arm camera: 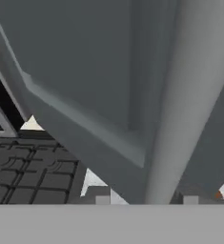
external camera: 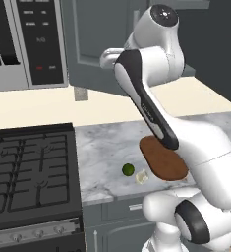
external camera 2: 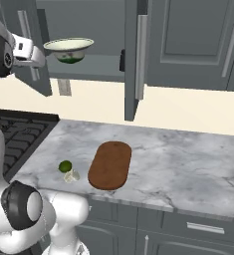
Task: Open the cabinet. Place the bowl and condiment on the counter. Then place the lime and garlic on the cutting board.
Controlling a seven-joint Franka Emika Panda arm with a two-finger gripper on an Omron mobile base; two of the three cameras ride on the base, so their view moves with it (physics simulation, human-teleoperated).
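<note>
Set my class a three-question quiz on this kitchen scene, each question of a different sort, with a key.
1. True or false: the cabinet doors stand open.
2. Where is the bowl? A) on the cabinet shelf B) on the cutting board C) on the stove
3. Name the two small things lying on the counter left of the board.

Key: 1 true. 2 A. 3 the lime and the garlic.

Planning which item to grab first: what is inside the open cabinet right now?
On the cabinet shelf sits the bowl. Further right a small dark object, likely the condiment, is largely hidden behind the door edge.
</note>
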